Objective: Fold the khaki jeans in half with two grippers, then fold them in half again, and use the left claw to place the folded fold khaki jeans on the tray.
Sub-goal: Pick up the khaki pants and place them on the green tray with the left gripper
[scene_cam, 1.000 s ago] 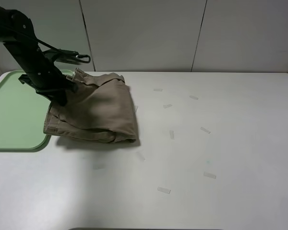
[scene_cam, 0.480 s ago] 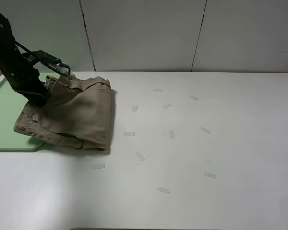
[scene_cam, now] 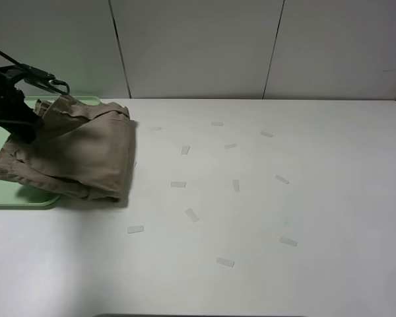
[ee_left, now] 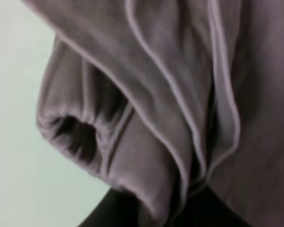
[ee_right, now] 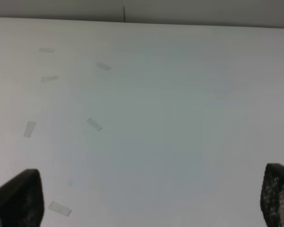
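Observation:
The folded khaki jeans (scene_cam: 79,155) hang partly over the tray (scene_cam: 26,200), a light-green one at the table's left edge; their right part lies over the white table. My left gripper (scene_cam: 26,130) is shut on the bundle's upper left edge, near the waistband. The left wrist view shows the khaki jeans (ee_left: 180,94) up close, folds and seams bunched, with the pale green tray (ee_left: 14,142) beneath and the dark left gripper (ee_left: 173,213) pinching the cloth. My right gripper (ee_right: 146,198) is open over bare table, holding nothing, and is out of the high view.
Several small pale tape strips (scene_cam: 191,214) are scattered over the white table (scene_cam: 303,198), also seen as tape strips (ee_right: 94,124) in the right wrist view. A panelled wall (scene_cam: 198,46) runs behind the table's far edge.
My left gripper has carried the folded jeans leftwards, from beside the tray to partly over it. Tape strips that the cloth covered now show.

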Tool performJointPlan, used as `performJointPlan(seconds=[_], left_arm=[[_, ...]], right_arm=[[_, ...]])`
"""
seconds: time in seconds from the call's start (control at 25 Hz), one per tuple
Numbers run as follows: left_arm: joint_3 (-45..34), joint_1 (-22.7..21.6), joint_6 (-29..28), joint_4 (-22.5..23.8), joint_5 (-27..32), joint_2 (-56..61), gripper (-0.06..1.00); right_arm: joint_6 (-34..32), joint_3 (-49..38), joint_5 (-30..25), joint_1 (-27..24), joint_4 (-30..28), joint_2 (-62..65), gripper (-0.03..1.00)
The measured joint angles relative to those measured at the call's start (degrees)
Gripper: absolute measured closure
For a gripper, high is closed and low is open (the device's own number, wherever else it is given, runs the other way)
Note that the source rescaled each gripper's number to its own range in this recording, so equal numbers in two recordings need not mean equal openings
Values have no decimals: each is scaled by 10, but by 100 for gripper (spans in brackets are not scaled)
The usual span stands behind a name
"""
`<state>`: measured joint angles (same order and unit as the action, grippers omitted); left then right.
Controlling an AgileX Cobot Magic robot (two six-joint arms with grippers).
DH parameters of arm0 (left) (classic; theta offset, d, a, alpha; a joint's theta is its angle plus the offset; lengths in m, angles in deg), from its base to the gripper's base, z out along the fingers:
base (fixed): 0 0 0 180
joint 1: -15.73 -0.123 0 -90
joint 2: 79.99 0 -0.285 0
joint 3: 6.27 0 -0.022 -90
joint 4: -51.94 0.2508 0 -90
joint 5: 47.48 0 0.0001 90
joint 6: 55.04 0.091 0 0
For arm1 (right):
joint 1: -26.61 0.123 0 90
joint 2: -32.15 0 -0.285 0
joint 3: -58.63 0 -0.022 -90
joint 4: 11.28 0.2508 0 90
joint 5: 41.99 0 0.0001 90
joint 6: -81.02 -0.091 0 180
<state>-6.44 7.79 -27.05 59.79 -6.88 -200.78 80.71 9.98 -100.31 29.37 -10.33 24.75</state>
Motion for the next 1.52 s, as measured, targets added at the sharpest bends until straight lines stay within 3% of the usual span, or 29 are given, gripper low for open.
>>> performJointPlan(seconds=[0.16,0.84,1.12,1.52], left_arm=[[4,-26,0,33,-23,2,88],[5,-100,1,52,-70,2,88],[19,-108,2,93,-72,2,88],[23,-108,1,95,-67,2,88]], right_arm=[[0,0,0,0,0,0,-3],[0,0,0,0,0,0,-3],[0,0,0,0,0,0,-3],[0,0,0,0,0,0,-3]])
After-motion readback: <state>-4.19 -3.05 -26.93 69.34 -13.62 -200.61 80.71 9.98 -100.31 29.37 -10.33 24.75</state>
